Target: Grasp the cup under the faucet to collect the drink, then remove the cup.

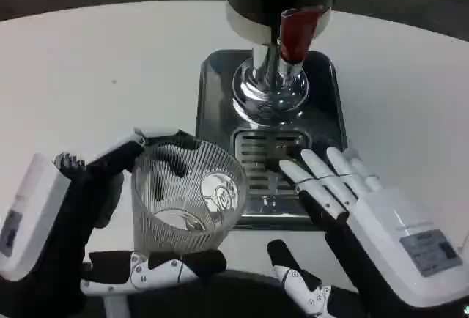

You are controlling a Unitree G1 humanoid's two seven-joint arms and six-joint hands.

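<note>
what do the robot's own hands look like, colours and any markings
Both are bulky, with smooth white backs. The left hand has black fingers with white segments and a small grey label on its back. The right hand has white fingers with black undersides and a grey printed label near the wrist.

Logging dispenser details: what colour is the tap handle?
Red, on the tap handle above the drip tray, clearest in the head view.
</note>
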